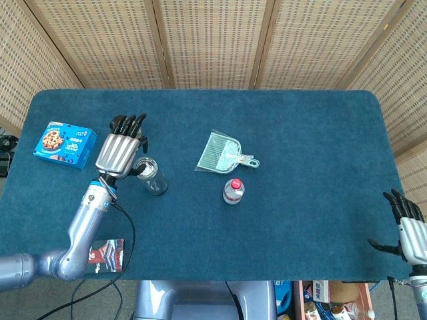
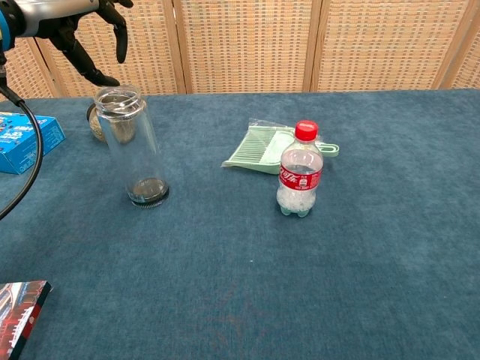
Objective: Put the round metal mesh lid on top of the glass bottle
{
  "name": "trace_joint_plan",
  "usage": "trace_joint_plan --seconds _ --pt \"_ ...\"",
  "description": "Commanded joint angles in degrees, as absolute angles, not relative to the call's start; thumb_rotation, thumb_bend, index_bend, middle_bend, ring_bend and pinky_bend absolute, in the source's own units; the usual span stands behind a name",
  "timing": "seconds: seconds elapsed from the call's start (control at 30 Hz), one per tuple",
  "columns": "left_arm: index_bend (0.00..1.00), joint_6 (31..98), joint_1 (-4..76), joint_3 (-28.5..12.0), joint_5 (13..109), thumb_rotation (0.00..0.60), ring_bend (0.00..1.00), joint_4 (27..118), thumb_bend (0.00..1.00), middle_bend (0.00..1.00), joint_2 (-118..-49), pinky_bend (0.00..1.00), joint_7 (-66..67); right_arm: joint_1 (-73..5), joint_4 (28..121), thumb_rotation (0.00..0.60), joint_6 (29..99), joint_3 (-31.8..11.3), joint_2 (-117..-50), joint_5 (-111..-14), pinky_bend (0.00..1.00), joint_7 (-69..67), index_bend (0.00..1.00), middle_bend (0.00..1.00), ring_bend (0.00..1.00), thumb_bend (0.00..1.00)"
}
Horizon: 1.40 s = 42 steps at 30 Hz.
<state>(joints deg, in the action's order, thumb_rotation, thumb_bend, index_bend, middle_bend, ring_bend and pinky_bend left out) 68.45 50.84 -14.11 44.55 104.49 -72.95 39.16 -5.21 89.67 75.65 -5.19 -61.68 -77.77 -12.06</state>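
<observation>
The clear glass bottle (image 2: 133, 150) stands upright at the left of the blue table; the head view shows this bottle (image 1: 151, 175) from above. The round metal mesh lid (image 2: 118, 97) lies on its mouth. My left hand (image 2: 75, 26) hovers just above and left of the bottle top, fingers spread, holding nothing and clear of the lid. In the head view the left hand (image 1: 121, 150) sits beside the bottle. My right hand (image 1: 409, 225) hangs off the table's front right corner, fingers apart and empty.
A blue cookie box (image 1: 65, 144) lies at the far left. A green dustpan (image 2: 266, 150) and a small plastic bottle with a red cap (image 2: 299, 171) sit mid-table. A booklet (image 1: 105, 255) lies at the front left edge. A small round object (image 2: 95, 125) sits behind the glass bottle.
</observation>
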Motion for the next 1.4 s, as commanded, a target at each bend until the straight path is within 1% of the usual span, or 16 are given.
trace_joint_plan --seconds 0.03,0.27,0.43,0.5,0.53,0.6,0.67,0.7,0.8,1.0,1.4 --pt "0.51 68.7 50.2 -14.5 44.7 0.6 0.0 105.6 0.24 0.0 -72.0 0.0 37.9 -5.2 89.7 0.6 75.7 -5.2 -61.7 -77.8 0.0 -12.1 0.09 0.0 0.0 0.05" --pt "0.39 67.1 47.9 -13.3 47.4 0.6 0.0 109.9 0.24 0.0 -67.1 0.0 34.4 -5.1 89.8 0.6 75.9 -5.1 -61.6 -78.1 0.0 -12.0 0.09 0.0 0.0 0.05" --pt "0.29 65.7 44.6 -11.1 52.1 0.6 0.0 113.7 0.25 0.0 -61.5 0.0 30.0 -5.0 90.1 0.6 76.2 -5.1 -61.5 -78.2 0.0 -11.7 0.09 0.0 0.0 0.05" --pt "0.25 64.3 43.8 -10.0 53.3 0.6 0.0 115.0 0.32 0.0 -58.8 0.0 29.5 -5.0 90.3 0.6 76.3 -5.1 -61.5 -78.2 0.0 -11.5 0.09 0.0 0.0 0.05" --pt "0.25 63.5 43.4 -9.3 53.9 0.6 0.0 115.8 0.36 0.0 -57.2 0.0 29.4 -5.0 90.3 0.6 76.3 -5.1 -61.5 -78.2 0.0 -11.3 0.09 0.0 0.0 0.05" --pt "0.25 62.5 43.1 -8.7 54.4 0.6 0.0 116.7 0.46 0.0 -55.4 0.0 29.2 -5.0 90.5 0.6 76.4 -5.0 -61.6 -78.3 0.0 -11.0 0.09 0.0 0.0 0.05" --pt "0.25 61.6 42.7 -8.2 54.5 0.6 0.0 117.6 0.54 0.0 -53.6 0.0 28.8 -5.0 90.7 0.6 76.4 -5.0 -61.6 -78.4 0.0 -10.6 0.09 0.0 0.0 0.05" --pt "0.25 61.2 42.6 -8.0 54.5 0.6 0.0 117.8 0.56 0.0 -53.1 0.0 28.8 -5.0 90.8 0.6 76.5 -5.0 -61.6 -78.4 0.0 -10.5 0.09 0.0 0.0 0.05" --pt "0.25 59.8 42.6 -7.2 54.3 0.6 0.0 118.1 0.6 0.0 -51.8 0.0 29.0 -4.9 91.1 0.6 76.7 -4.9 -61.5 -78.5 0.0 -10.4 0.09 0.0 0.0 0.05" --pt "0.25 58.5 43.2 -6.7 53.1 0.6 0.0 117.3 0.6 0.0 -52.4 0.0 29.8 -4.9 91.1 0.6 76.7 -5.0 -61.4 -78.4 0.0 -10.6 0.09 0.0 0.0 0.05" --pt "0.25 58.4 47.1 -7.0 47.8 0.6 0.0 115.3 0.6 0.0 -58.0 0.0 35.3 -4.9 90.7 0.6 76.6 -5.0 -61.3 -78.4 0.0 -11.6 0.09 0.0 0.0 0.05"
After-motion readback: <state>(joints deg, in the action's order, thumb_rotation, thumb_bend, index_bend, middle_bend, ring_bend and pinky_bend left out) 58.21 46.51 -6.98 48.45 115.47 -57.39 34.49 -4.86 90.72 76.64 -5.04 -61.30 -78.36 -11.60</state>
